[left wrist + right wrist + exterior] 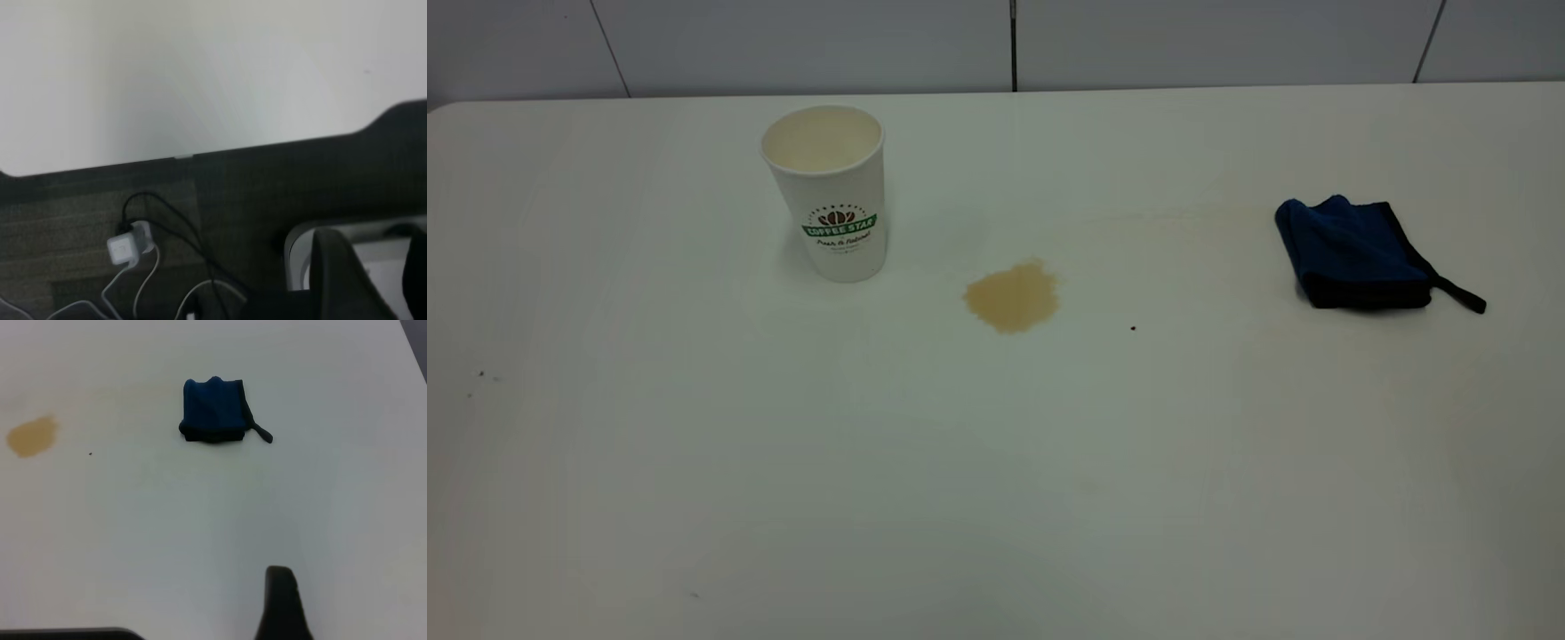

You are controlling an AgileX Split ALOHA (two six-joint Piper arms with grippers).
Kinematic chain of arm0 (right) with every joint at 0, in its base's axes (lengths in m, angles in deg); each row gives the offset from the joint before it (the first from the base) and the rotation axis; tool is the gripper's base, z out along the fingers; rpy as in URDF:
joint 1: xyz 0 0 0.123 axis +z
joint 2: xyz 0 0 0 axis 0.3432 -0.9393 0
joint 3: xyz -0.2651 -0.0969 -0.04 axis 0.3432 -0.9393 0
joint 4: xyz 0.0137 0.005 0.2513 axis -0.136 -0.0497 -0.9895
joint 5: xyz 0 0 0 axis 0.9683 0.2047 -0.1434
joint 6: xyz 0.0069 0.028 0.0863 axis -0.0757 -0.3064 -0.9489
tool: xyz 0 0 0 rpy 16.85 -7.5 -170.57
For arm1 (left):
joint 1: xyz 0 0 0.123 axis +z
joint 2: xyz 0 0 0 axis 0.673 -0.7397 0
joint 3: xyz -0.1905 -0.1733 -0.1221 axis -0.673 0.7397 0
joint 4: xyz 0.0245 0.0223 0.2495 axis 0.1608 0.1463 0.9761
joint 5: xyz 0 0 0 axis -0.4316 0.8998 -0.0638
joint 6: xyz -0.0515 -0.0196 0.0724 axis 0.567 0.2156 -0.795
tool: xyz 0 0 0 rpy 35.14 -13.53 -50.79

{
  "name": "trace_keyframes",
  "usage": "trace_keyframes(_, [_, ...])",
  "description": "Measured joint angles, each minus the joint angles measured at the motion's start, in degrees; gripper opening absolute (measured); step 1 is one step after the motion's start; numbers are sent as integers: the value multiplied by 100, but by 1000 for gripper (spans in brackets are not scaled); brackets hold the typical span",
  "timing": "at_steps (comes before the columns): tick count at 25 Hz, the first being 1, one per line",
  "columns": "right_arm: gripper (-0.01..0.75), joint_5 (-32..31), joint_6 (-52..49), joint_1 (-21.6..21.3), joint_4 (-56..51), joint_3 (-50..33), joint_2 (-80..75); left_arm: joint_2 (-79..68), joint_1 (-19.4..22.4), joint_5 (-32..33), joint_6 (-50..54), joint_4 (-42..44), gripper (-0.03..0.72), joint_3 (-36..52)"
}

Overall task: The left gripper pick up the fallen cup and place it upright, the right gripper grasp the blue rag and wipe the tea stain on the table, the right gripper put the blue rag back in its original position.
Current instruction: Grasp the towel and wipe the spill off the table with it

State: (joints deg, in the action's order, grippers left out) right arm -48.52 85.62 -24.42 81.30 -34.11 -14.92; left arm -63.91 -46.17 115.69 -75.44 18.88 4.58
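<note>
The near half of the desk point(871, 498) lies bare. Past it sits the stain point(1012, 297), a black speck point(1133, 328) just to its right. The rag point(1356, 255) lies folded well off to the right, the cup point(831, 191) upright to the stain's left, farther back. The left claw is partly open, the right wide open; only one right claw finger point(283, 603) shows.

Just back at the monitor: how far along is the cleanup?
Done: the cup stands upright on the table. In hand: nothing; neither gripper shows in the exterior view. Left: the tea stain is still unwiped, and the blue rag lies folded and ungrasped to its right.
</note>
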Motion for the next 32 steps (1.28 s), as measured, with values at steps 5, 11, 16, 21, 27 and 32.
trace_keyframes(5, [584,0,0,0,0,0,0,1136,549,-21,339,15,278,308])
trace_keyframes(11, [584,0,0,0,0,0,0,2193,596,-130,505,23,277,500])
trace_keyframes(16, [584,0,0,0,0,0,0,2782,596,-135,522,110,278,620])
trace_keyframes(21, [584,0,0,0,0,0,0,3129,596,-129,522,140,278,651])
trace_keyframes(27, [584,0,0,0,0,0,0,3177,596,-141,522,146,278,683])
trace_keyframes(32, [584,0,0,0,0,0,0,3177,596,-143,522,151,278,683])
